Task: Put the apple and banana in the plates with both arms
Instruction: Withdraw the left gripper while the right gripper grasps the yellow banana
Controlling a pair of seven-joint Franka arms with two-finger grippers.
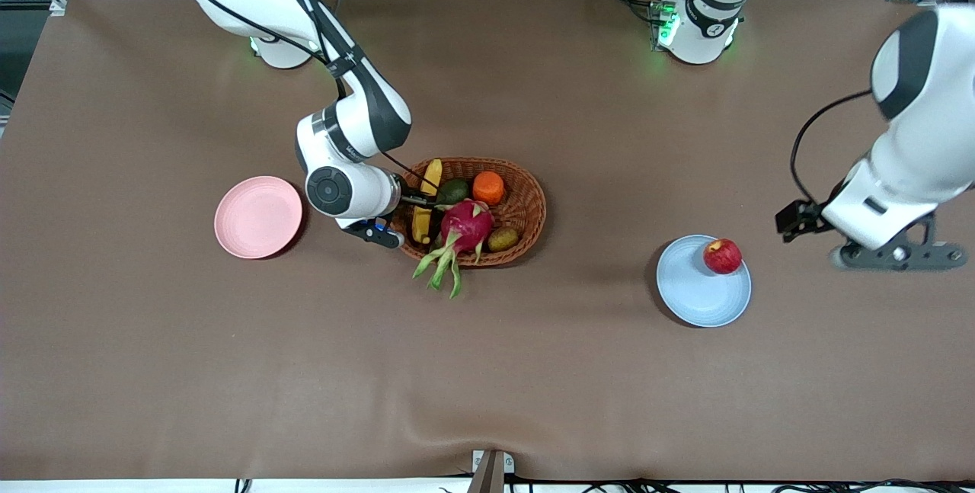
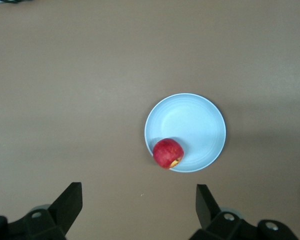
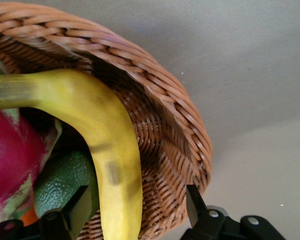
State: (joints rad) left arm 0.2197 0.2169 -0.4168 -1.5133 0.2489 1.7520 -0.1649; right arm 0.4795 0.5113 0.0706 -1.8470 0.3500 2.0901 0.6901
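A brown cloth covers the long table point(image 1: 152, 371), with a rack of cables and gear along the edge where the arms are mounted. The apple point(image 1: 722, 256) already sits in the blue plate point(image 1: 697, 296), close to the rim on the side away from the front camera, and the left gripper point(image 2: 139, 205) hangs over bare cloth toward the left arm's end of the table, fingers wide apart and holding nothing; that arm is drawing away from the plate. The banana point(image 1: 426, 202) lies in the wicker basket point(image 1: 529, 207), along the wall nearest the pink plate point(image 1: 257, 216). The right gripper point(image 3: 136, 207) is lowered into that end of the basket, its fingers spread to either side of the banana and not yet closed on it. The main risk, as I judge it, is the basket wall: one finger sits just beside the weave, so closing or lifting could snag the rim and drag or tip the whole basket. The curved, smooth banana could also swing or slip if it is pinched off-centre, near one end. A dragon fruit point(image 1: 463, 230) presses against the banana, and a dark green avocado point(image 1: 452, 191) lies just beside and partly under it, so either may be nudged or rolled out during the lift. An orange point(image 1: 488, 187) and a small brownish fruit point(image 1: 503, 239) lie further in, clear of the grasp. The pink plate stands empty, just beside the right arm's wrist.
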